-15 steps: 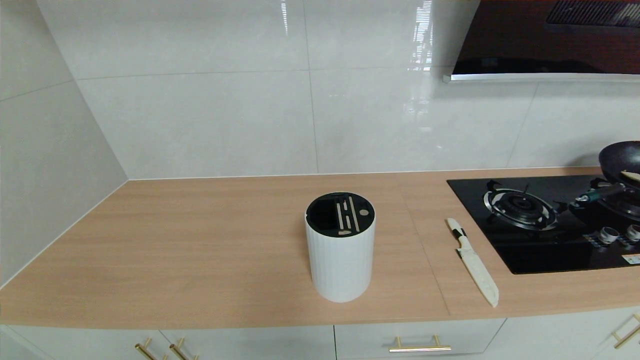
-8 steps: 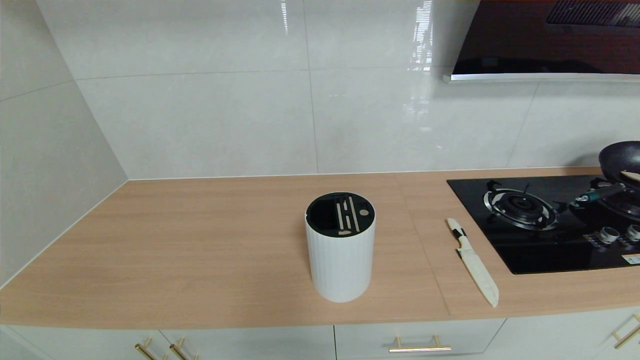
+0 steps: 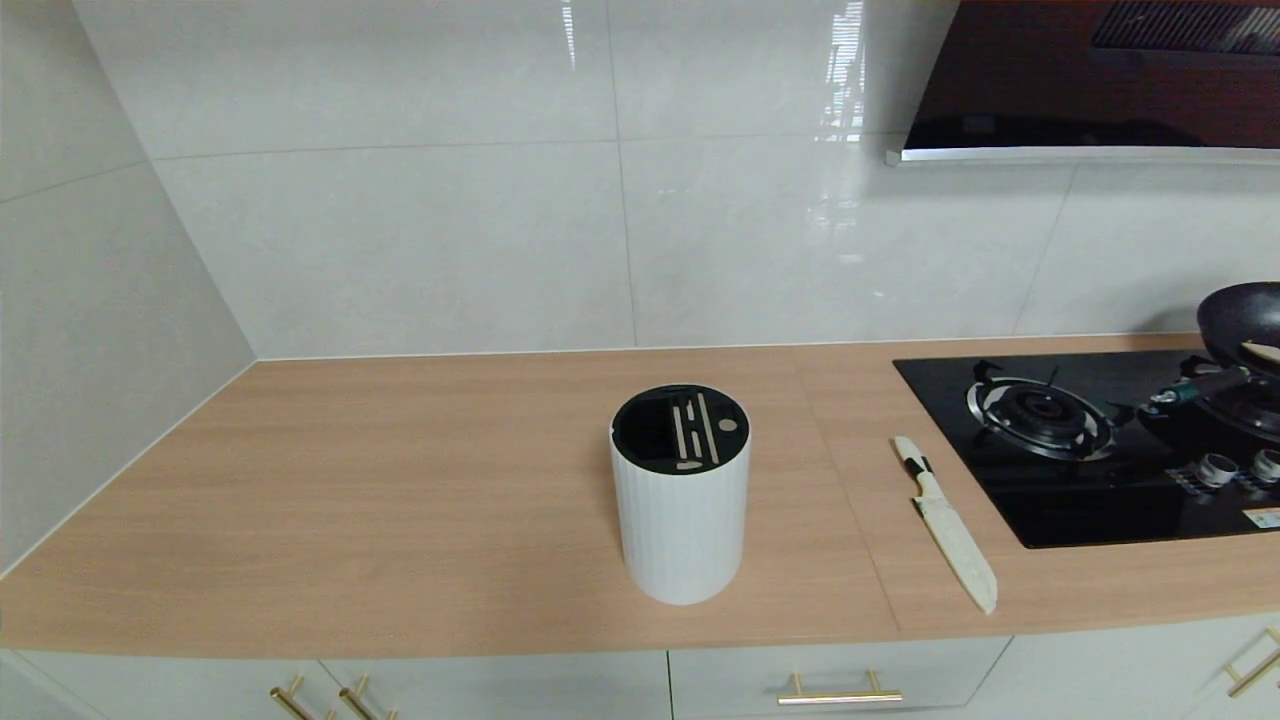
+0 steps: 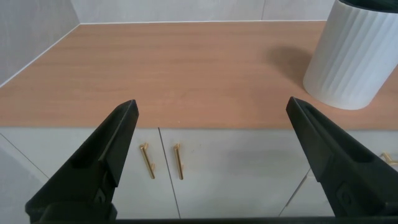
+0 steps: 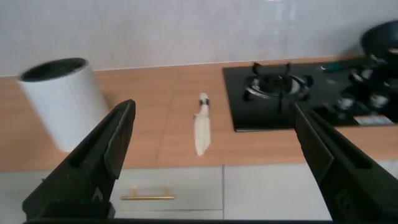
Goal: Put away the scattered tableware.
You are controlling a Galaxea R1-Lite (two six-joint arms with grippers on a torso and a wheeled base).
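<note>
Knife: the knife (image 3: 945,525) lies flat on the countertop (image 3: 400,480), handle toward the far side. Its blade tip points near, close to the front edge.
Holder: the white ribbed holder (image 3: 681,495) stands upright, left of the knife and well apart from it, with nothing in the slots of its black top.
Right gripper: the right gripper (image 5: 212,106) hangs out in front of the cabinets with its jaws spread wide and nothing in them. The knife sits between them, farther off.
Left gripper: the left gripper (image 4: 211,106) is just as wide and grips nothing. It is low by the cabinet doors, left of the holder.
Risk, grasp: a thin blade flat on wood gives the fingers little to catch. A sideways nudge could likely slide it off that front edge.
Risk, crowding: the handle lies just beside the hob (image 3: 1090,450), so a finger may clip the glass.
Risk, insertion: the slots look narrow, and a tilted blade could jam or tip the holder.
Surface: a light wood counter over white drawers with a brass handle (image 3: 838,692).
Room: a glossy tiled wall (image 3: 400,230), with a dark pan (image 3: 1240,325) on the far right burner and a range hood (image 3: 1100,80) above.
</note>
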